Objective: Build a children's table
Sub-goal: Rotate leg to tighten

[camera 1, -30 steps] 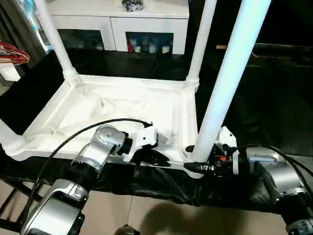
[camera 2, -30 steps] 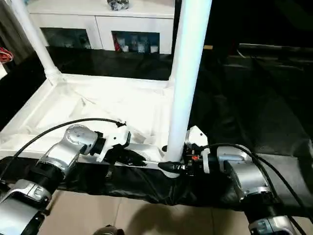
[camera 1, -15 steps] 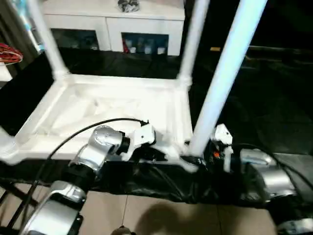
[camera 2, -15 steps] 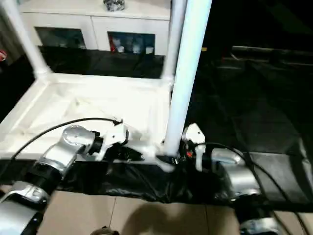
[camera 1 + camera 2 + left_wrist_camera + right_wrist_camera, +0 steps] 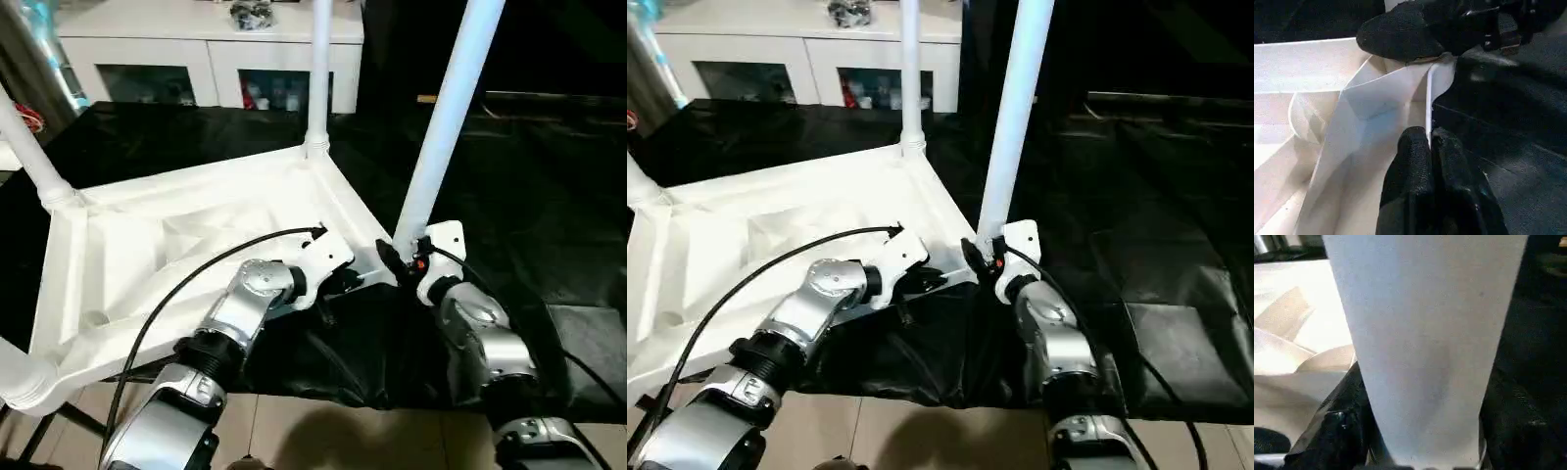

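The white tabletop (image 5: 186, 245) lies upside down on black cloth, turned at an angle. Three legs stand in its corner sockets: a far one (image 5: 318, 78), a left one (image 5: 29, 147) and a near-left one (image 5: 15, 377). A fourth leg (image 5: 446, 117) stands at the near right corner, with my right gripper (image 5: 400, 257) shut around its base; the leg (image 5: 1425, 333) rises between the black fingers (image 5: 1339, 431). My left gripper (image 5: 338, 286) is shut on the tabletop's thin near rim (image 5: 1428, 103), just beside that corner.
A white glass-door cabinet (image 5: 206, 49) stands behind the work surface. Black cloth (image 5: 549, 196) covers the surface to the right. Tiled floor (image 5: 323, 431) shows below the near edge. A black cable (image 5: 196, 284) loops over my left forearm.
The tabletop has swung round: its near right corner, with both grippers on it, has gone forward, and the far leg now stands further left. Both arms reach further out.
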Motion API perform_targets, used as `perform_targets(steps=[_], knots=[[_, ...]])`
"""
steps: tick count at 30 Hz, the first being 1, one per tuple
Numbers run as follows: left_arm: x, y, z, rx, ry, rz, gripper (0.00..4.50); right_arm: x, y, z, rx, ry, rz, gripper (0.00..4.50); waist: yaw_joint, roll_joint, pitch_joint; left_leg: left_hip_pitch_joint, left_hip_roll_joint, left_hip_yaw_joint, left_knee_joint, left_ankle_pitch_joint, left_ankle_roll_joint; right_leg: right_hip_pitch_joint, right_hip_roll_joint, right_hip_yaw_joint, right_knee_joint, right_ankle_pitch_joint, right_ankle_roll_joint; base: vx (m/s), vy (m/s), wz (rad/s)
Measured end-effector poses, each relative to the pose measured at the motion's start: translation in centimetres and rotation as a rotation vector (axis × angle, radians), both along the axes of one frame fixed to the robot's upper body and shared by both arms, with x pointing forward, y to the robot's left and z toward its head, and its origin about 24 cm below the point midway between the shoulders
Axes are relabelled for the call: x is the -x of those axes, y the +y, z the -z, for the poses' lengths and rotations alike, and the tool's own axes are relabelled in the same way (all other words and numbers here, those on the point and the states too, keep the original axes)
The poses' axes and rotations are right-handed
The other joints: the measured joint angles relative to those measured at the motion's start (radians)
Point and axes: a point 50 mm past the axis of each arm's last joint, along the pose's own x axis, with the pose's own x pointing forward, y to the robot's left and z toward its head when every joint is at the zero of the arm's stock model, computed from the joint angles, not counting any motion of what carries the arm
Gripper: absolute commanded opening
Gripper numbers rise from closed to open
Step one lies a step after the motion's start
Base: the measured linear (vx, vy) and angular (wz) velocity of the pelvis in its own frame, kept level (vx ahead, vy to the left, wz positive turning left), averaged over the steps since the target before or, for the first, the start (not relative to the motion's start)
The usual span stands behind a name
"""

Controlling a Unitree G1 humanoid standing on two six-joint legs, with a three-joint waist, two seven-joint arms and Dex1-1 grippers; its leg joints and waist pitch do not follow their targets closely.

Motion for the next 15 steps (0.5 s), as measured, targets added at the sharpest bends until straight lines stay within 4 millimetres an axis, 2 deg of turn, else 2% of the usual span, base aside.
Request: perform_targets(steps=[4, 9, 15], knots=[[0.1, 0.2, 0.0, -0.003, -0.002, 0.022, 0.00, 0.2, 0.2, 0.1, 0.024, -0.012, -0.035, 3.30, -0.001, 0.000, 0.000, -0.001, 0.000, 0.000, 0.000, 0.000, 0.000, 0.000, 0.000, 0.000, -0.002, 0.000, 0.000, 0.000, 0.000, 0.00], [0.4, 1.4, 0.0, -0.004, 0.014, 0.079, 0.00, 0.9, -0.2, 0.2, 0.042, -0.009, -0.165, 3.30, -0.003, 0.000, 0.000, 0.000, 0.001, 0.000, -0.001, 0.000, 0.000, 0.000, 0.001, -0.001, -0.002, 0.000, 0.000, 0.000, 0.000, 0.00], [1.2, 3.3, -0.2, -0.014, 0.043, 0.228, 0.00, 2.7, -1.1, -0.2, 0.041, 0.007, -0.469, 3.30, 0.003, 0.000, 0.001, -0.001, 0.001, 0.000, -0.001, 0.000, 0.000, 0.000, 0.001, -0.001, -0.002, 0.001, -0.001, 0.000, 0.000, 0.00]])
